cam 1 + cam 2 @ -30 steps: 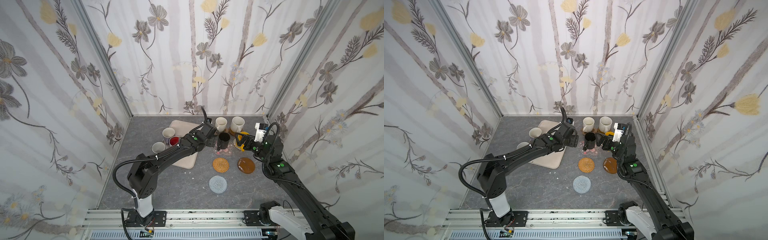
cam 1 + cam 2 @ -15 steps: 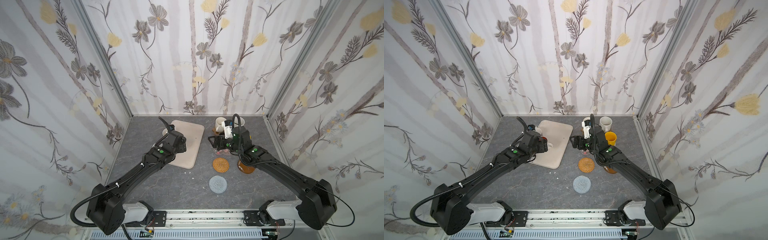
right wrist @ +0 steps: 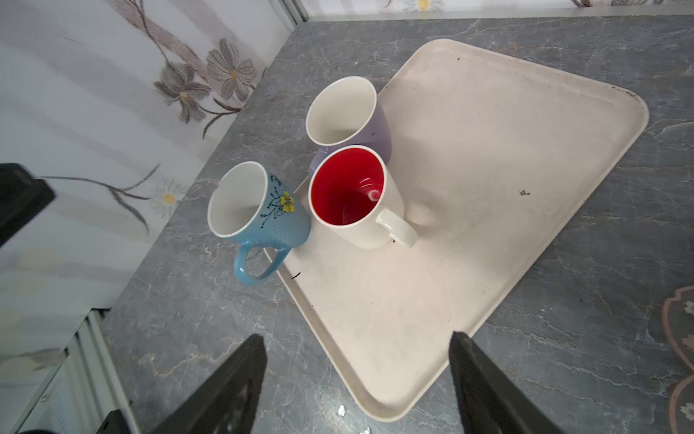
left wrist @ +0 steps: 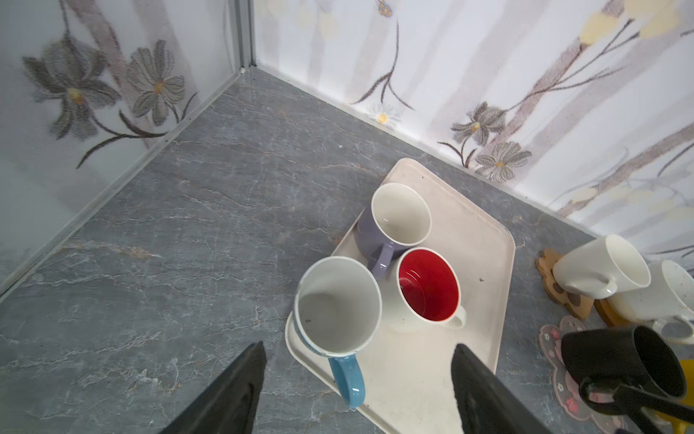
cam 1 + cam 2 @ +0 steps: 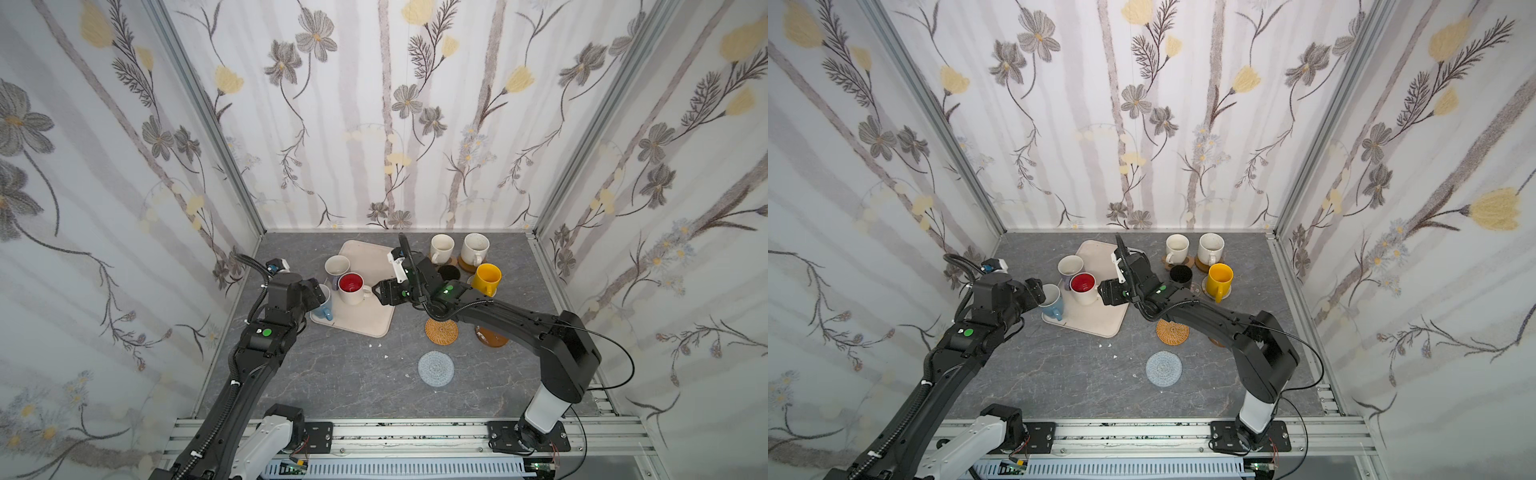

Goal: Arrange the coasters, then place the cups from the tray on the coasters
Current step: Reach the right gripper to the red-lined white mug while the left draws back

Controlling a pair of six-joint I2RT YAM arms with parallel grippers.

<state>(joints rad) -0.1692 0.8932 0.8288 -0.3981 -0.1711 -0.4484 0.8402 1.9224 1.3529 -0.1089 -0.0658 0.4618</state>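
at the tray's near left corner, the left fingers (image 4: 233,387) stand spread and released, one to each side of the light blue mug (image 4: 338,304), not touching it; that mug sits right at the rim, its handle reaching out past the edge over the tabletop (image 5: 332,374); the red-lined white mug (image 4: 428,285) and the lavender mug (image 4: 394,221) crowd just behind it, all along the tray's left side; the right fingers (image 3: 233,383) hang spread and released too, gripping nothing, above the tray (image 3: 488,188) by its right edge, facing the red-lined mug's handle; the tray's right half lies bare; just right of it the black mug (image 5: 449,274) and yellow mug (image 5: 487,279) stand on coasters, with the cream mug (image 5: 441,247) and speckled mug (image 5: 474,248) on theirs near the back wall; nearer, the rattan coaster (image 5: 441,331), the brown wooden coaster (image 5: 492,338), partly under the right arm, and the grey-blue coaster (image 5: 435,368) lie uncovered; open tabletop spreads in front of the tray; the left arm runs close along the left wall.
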